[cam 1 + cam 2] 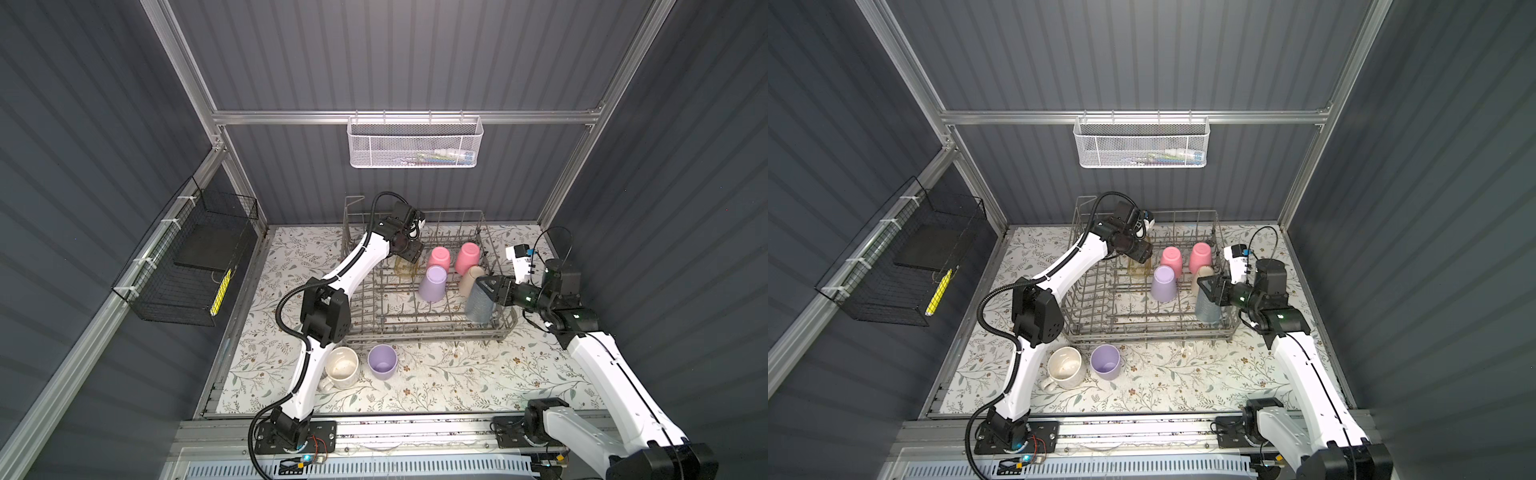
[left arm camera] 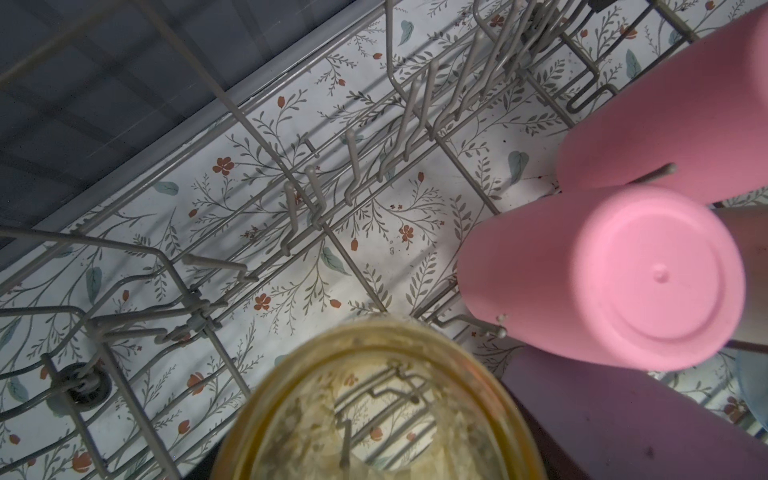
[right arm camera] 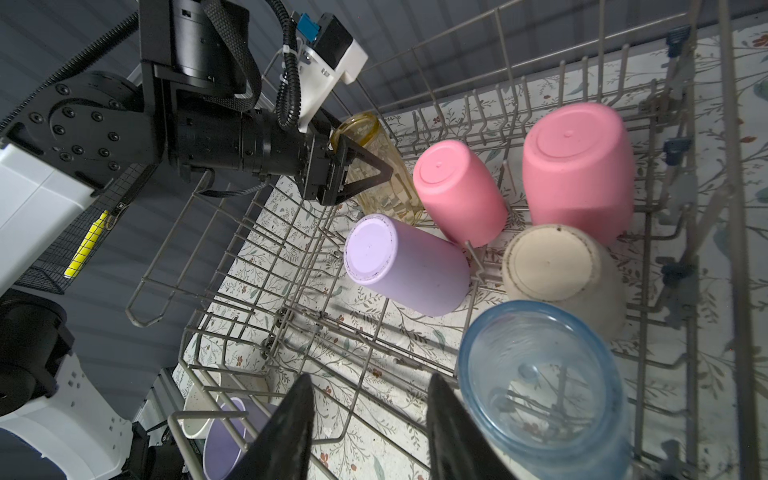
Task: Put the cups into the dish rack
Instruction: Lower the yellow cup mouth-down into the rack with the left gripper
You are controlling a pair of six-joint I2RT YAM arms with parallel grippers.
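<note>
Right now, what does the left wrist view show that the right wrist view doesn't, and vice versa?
Left wrist only: a look through the yellow tumbler to the dish rack wires under it.
Right wrist only: left gripper gripping that tumbler, right gripper with fingers apart, speckled mug and upright lilac cup outside the rack.
Both: pink cups, inverted lilac cup, rack, tumbler.

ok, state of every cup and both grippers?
yellow tumbler: inverted in dish rack, held by left gripper
left pink cup: inverted
right pink cup: inverted
racked lilac cup: inverted, leaning
beige cup: inverted
blue tumbler: inverted, ungripped
right gripper: open, empty
loose lilac cup: upright, outside rack
mug: upright, outside rack
</note>
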